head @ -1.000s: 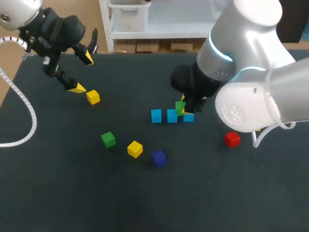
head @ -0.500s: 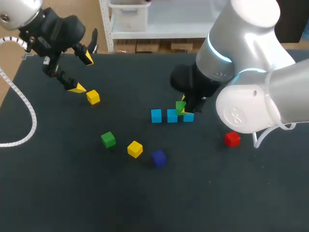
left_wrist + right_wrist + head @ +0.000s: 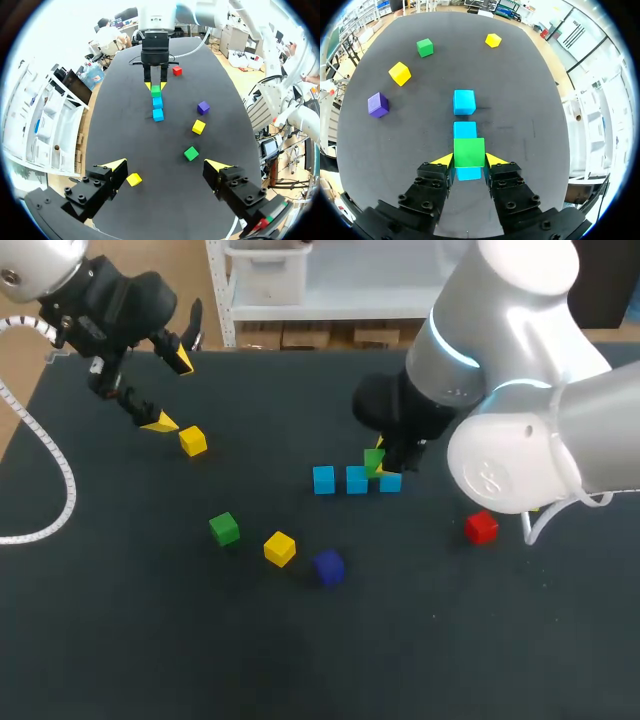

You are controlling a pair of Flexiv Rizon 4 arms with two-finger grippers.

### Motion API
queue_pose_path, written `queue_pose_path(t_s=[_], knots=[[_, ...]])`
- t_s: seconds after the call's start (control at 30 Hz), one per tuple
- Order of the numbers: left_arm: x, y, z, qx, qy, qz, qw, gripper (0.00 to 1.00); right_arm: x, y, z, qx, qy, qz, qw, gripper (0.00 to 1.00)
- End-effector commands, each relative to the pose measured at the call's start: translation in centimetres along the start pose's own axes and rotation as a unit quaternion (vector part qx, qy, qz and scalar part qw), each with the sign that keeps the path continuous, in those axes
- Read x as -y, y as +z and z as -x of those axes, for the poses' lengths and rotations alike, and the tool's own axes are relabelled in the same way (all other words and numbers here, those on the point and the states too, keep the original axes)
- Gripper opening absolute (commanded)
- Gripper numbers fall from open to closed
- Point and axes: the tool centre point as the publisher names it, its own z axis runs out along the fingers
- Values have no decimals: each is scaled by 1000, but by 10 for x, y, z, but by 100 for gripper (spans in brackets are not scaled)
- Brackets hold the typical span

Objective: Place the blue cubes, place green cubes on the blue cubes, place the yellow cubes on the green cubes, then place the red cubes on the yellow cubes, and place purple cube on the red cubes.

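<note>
Over the blue cubes (image 3: 464,101), the right gripper (image 3: 469,161) clamped a green cube (image 3: 469,151) between its fingers. Near a yellow cube (image 3: 133,179), the left gripper (image 3: 165,165) held its fingers wide apart.

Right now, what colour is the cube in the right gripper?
Green: the green cube shows best in the right wrist view.

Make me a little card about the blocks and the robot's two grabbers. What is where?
blue cubes: three in a row
held green cube: between the right gripper fingers, over the blue row
resting on the blue yet: cannot tell
left gripper: open, holding nothing
far yellow cube: beside the left gripper
lying loose: loose green cube, near yellow cube, purple cube, red cube
</note>
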Motion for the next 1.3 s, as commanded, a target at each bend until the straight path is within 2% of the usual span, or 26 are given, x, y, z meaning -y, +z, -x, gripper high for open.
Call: queue_pose_path(t_s=[0.03,0.5,0.8,0.93,1.3], knots=[[-1,0,-1,0,1,-1,1000,100,2,1,0,0,1,1,1000,0],[-1,0,-1,0,1,-1,1000,100,5,2,-1,0,2,3,1000,2],[-1,0,-1,0,1,-1,1000,100,5,4,-1,1,2,7,1000,21],[-1,0,-1,0,1,-1,1000,100,5,4,0,1,1,8,1000,42],[-1,0,-1,0,1,-1,1000,100,5,4,0,1,0,8,1000,47]])
